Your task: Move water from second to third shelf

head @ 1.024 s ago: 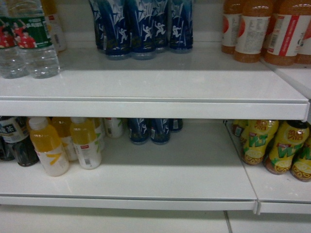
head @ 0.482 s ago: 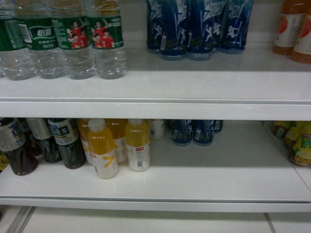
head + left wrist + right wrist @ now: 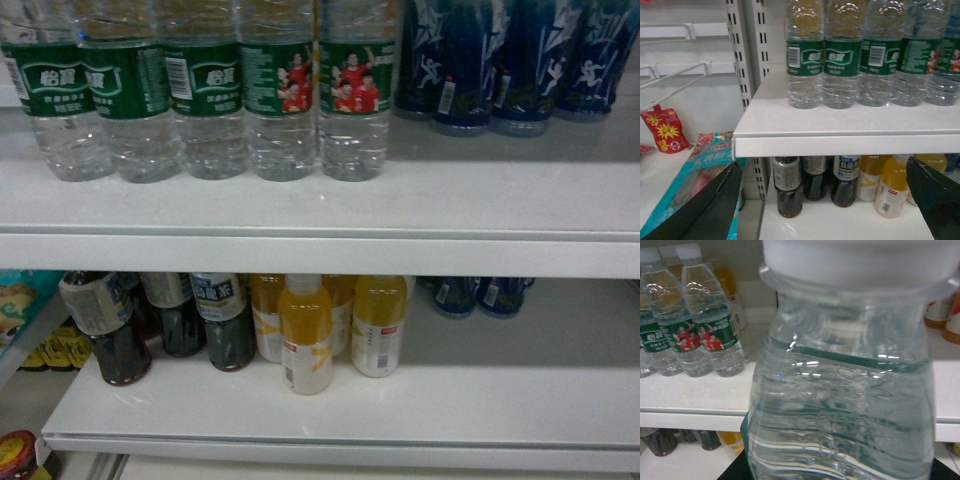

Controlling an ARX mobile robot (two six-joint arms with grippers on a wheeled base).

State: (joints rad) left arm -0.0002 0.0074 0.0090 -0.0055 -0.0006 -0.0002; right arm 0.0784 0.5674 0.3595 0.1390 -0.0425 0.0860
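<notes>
A clear ribbed water bottle with a white cap fills the right wrist view. My right gripper is shut on its lower body, and its black fingers show at both bottom corners. More water bottles with green labels stand in a row on the upper shelf, seen in the head view, the left wrist view and the right wrist view. My left gripper hangs open before the lower shelf, with nothing between its fingers. Neither gripper shows in the head view.
On the lower shelf stand dark tea bottles and yellow drink bottles. Blue bottles stand right of the water. A slotted upright post and snack bags lie to the left.
The head view has swung left, so the shelves' contents slid right in the frame. More water bottles and the dark tea bottles now show, and the orange and lemon drinks have left the view.
</notes>
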